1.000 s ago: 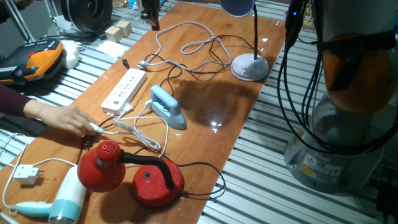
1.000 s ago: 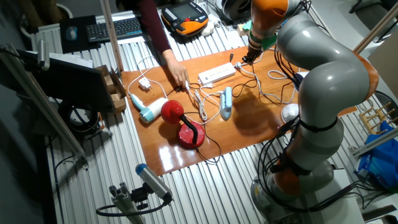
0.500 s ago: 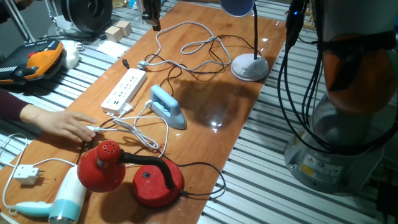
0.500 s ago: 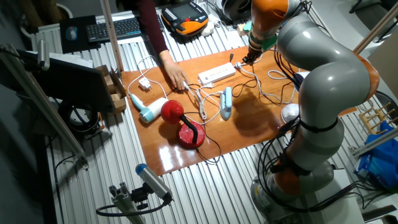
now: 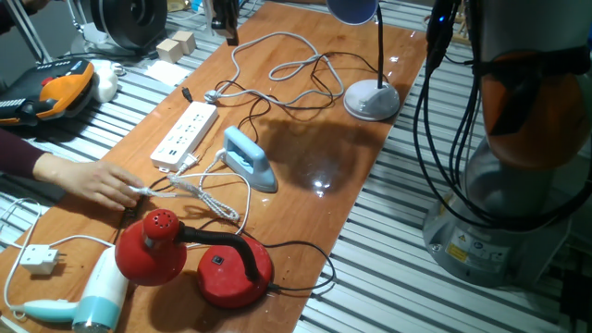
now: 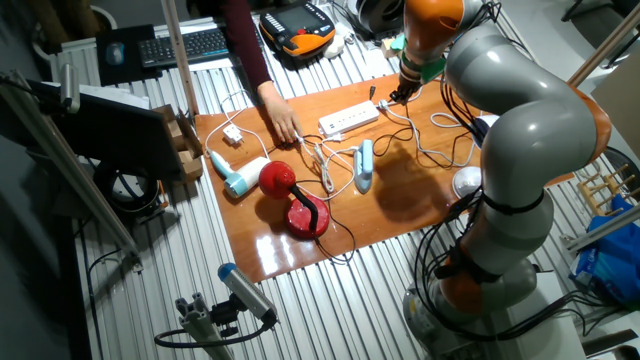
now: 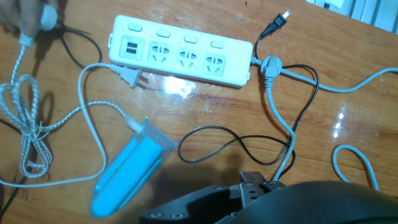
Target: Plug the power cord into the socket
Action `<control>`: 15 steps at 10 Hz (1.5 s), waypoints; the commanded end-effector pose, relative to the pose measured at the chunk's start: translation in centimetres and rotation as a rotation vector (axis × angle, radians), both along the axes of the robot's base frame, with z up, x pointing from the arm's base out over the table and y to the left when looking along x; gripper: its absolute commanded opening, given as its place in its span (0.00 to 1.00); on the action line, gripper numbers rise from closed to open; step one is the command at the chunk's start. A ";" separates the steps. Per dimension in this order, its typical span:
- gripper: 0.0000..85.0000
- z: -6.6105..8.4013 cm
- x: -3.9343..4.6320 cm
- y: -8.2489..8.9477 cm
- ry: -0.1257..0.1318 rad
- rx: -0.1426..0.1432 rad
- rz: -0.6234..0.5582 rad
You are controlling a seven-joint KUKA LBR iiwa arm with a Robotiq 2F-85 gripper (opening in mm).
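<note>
The socket (image 7: 180,51), a long white power strip (image 5: 185,134), lies flat on the wooden table with all its outlets bare. Below it lies the light-blue iron (image 7: 127,171) (image 5: 248,159) (image 6: 364,165). The braided power cord (image 7: 25,118) (image 5: 202,196) loops left of the iron, with one end at a person's hand (image 5: 92,181) (image 7: 31,15). A small white two-pin plug (image 7: 127,76) rests on the table against the strip's front edge. My gripper (image 5: 225,20) (image 6: 402,90) hovers high above the strip's far end. Only its dark body shows in the hand view, and its fingers are not clear.
A black plug (image 7: 277,22) and thin black cord (image 7: 249,146) lie right of the strip. A lamp base (image 5: 372,100) stands at the far side. Near the front are a red domed device (image 5: 153,245), a hair dryer (image 5: 92,301) and a boxy white plug (image 5: 39,259).
The person's hand has shifted slightly at the end of the braided cord, nudging it. My arm has not moved.
</note>
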State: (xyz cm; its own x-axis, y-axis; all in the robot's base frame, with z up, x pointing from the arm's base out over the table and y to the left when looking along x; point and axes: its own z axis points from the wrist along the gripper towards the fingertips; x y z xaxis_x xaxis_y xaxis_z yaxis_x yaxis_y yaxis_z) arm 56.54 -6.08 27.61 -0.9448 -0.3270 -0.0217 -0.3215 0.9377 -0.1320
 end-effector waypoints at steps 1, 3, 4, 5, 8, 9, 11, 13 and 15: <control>0.00 0.0 -0.04 -0.1 -0.008 -0.001 0.001; 0.00 0.1 -0.03 -0.1 -0.012 -0.006 0.002; 0.00 0.0 0.00 -0.1 -0.014 -0.010 0.001; 0.00 0.0 0.05 -0.1 -0.016 -0.010 -0.005; 0.00 0.3 0.10 0.0 -0.002 -0.012 -0.025; 0.00 0.4 0.05 -0.1 0.011 -0.001 -0.027; 0.00 0.4 0.24 0.1 0.006 -0.006 -0.029; 0.00 0.4 0.21 0.1 0.008 -0.006 -0.033; 0.00 0.4 0.25 0.2 0.009 -0.004 -0.031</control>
